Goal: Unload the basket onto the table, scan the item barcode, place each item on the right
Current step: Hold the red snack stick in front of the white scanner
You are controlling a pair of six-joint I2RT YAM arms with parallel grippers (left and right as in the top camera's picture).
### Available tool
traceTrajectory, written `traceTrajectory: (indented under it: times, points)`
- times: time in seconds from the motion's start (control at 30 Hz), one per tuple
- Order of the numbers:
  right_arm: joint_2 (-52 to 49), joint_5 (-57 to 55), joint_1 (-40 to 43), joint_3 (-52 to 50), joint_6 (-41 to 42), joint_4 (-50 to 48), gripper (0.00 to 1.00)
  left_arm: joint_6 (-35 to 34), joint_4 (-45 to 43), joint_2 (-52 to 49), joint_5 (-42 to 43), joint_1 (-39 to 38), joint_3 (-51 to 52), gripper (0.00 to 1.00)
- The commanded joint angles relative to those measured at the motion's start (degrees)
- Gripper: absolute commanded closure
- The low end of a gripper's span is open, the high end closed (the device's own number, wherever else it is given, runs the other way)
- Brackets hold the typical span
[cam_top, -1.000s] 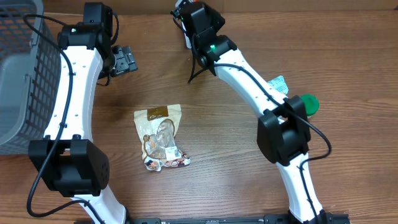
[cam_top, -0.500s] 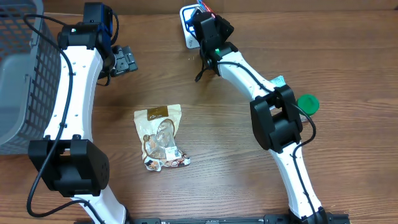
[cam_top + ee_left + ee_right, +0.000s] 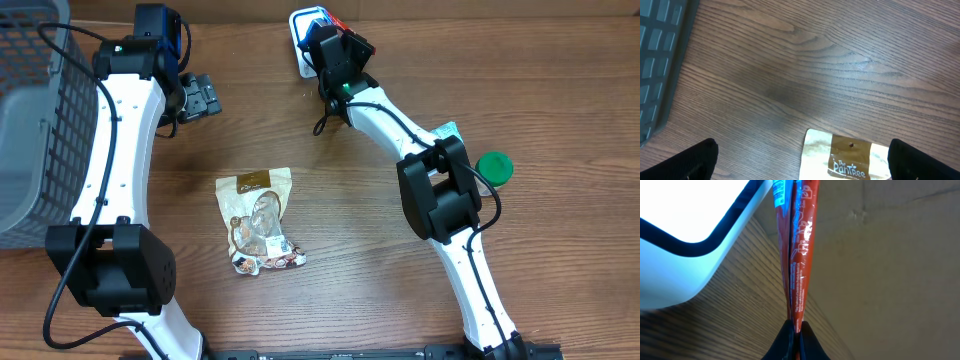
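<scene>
A: Overhead, where's the item?
B: Red packet (image 3: 338, 24), at the far edge of the surface (image 3: 560, 290). It's pinched in the right hand (image 3: 328, 32), just beside the white scanner (image 3: 300, 48). The scanner lies to that hand's left.
A: Left hand (image 3: 200, 97)?
B: Released, jaws wide, nothing in it, well apart from the scanner. The right arm is far nearer. Mid-surface the snack bag (image 3: 258, 222) lies flat, untouched.
A: Left wrist view?
B: Bare wood, the bag's top edge between the spread fingers, basket (image 3: 660, 55) at left. No packet here.
A: Right wrist?
B: Hand clenched on the packet's near end. The packet is edge-on, long axis running straight out from the fingertips. The scanner sits left, very close; can't tell if they touch. No barcode visible. My guess: a flat face must turn leftward to the scanner.
</scene>
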State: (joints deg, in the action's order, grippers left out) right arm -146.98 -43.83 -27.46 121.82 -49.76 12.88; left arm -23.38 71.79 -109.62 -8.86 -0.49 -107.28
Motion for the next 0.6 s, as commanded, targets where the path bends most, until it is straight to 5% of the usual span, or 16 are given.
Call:
traceTrajectory:
  times: [0.0,0.57]
  points:
    - [0.04,-2.43,-0.44,0.28,-1.64,-1.03,0.97,0.7,-0.04,0.24,-0.72,0.11,-0.59,0.01]
    - [0.02,-6.12,-2.62,0.26,-4.33,-2.86,0.97,0.7,-0.04,0.24,-0.72,0.11,-0.59,0.0]
